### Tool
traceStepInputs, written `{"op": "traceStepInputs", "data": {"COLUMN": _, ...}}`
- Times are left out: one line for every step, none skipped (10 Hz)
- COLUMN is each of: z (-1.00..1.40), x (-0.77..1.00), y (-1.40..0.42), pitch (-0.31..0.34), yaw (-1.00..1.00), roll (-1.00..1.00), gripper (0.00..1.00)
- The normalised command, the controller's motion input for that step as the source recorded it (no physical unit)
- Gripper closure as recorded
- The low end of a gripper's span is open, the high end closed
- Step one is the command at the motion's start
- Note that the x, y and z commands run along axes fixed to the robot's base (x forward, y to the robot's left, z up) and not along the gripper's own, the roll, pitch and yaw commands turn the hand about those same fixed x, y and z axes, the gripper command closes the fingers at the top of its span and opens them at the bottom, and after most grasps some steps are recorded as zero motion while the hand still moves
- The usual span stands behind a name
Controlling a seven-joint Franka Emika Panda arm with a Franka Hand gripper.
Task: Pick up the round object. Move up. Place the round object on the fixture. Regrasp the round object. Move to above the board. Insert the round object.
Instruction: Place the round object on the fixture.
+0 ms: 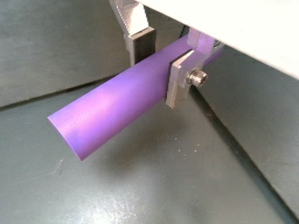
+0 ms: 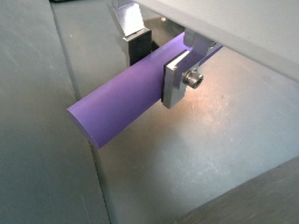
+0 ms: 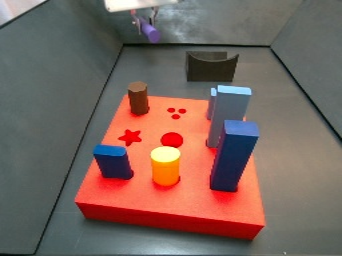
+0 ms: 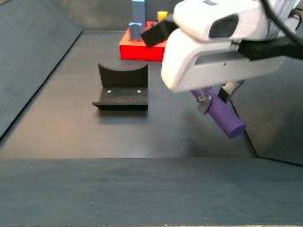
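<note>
Round object held aloft, clear of the worktop (image 4: 71, 124)
Your gripper (image 1: 160, 63) clamps the purple round object (image 1: 111, 109) near one end; it hangs tilted, well apart from fixture (image 4: 122, 86) and board (image 3: 174, 170).

place: robot lab test cell | evidence: grey walled enclosure (image 3: 80, 90), fixture (image 4: 122, 86), red board (image 3: 181, 185)

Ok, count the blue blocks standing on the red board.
4: a tall one at the near right, two paler ones behind it, a short one at the near left. The gripper hangs beyond the board.
</note>
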Motion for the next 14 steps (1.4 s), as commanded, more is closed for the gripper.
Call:
{"op": "traceStepInputs", "data": {"z": 1.00, "x": -0.02, "y": 0.00, "pitch": 0.078, "yaw": -0.01, "roll": 0.05, "gripper": 1.00}}
{"op": "traceStepInputs", "data": {"z": 1.00, "x": -0.02, "y": 0.00, "pitch": 0.096, "yaw": -0.01, "roll": 0.07, "gripper": 1.00}}
{"op": "traceStepInputs", "data": {"z": 1.00, "x": -0.03, "y": -0.01, "pitch": 0.108, "yaw": 0.00, "roll": 0.08, "gripper": 1.00}}
{"op": "traceStepInputs", "data": {"z": 1.00, "x": -0.03, "y": -0.01, "pitch": 0.112, "yaw": 0.01, "roll": 0.09, "gripper": 1.00}}
{"op": "traceStepInputs", "data": {"z": 1.00, "x": -0.03, "y": -0.01, "pitch": 0.119, "yaw": 0.02, "roll": 0.11, "gripper": 1.00}}
{"op": "traceStepInputs", "data": {"z": 1.00, "x": -0.03, "y": -0.01, "pitch": 0.126, "yaw": 0.03, "roll": 0.12, "gripper": 1.00}}
{"op": "traceStepInputs", "data": {"z": 1.00, "x": -0.03, "y": -0.02, "pitch": 0.121, "yaw": 0.03, "roll": 0.12, "gripper": 1.00}}
{"op": "traceStepInputs", "data": {"z": 0.98, "x": -0.04, "y": -0.01, "pitch": 0.116, "yaw": 0.02, "roll": 0.11, "gripper": 1.00}}
{"op": "traceStepInputs", "data": {"z": 0.84, "x": -0.03, "y": 0.00, "pitch": 0.103, "yaw": 0.02, "roll": 0.09, "gripper": 1.00}}
{"op": "traceStepInputs", "data": {"z": 0.73, "x": -0.03, "y": 0.00, "pitch": 0.101, "yaw": 0.02, "roll": 0.09, "gripper": 1.00}}
{"op": "traceStepInputs", "data": {"z": 0.66, "x": -0.02, "y": 0.00, "pitch": 0.103, "yaw": 0.02, "roll": 0.09, "gripper": 1.00}}
{"op": "traceStepInputs", "data": {"z": 0.46, "x": -0.02, "y": 0.00, "pitch": 0.114, "yaw": 0.02, "roll": 0.09, "gripper": 1.00}}
{"op": "traceStepInputs", "data": {"z": 0.39, "x": -0.01, "y": 0.00, "pitch": 0.116, "yaw": 0.03, "roll": 0.09, "gripper": 1.00}}
{"op": "traceStepInputs", "data": {"z": 0.22, "x": -0.01, "y": 0.00, "pitch": 0.115, "yaw": 0.02, "roll": 0.08, "gripper": 1.00}}
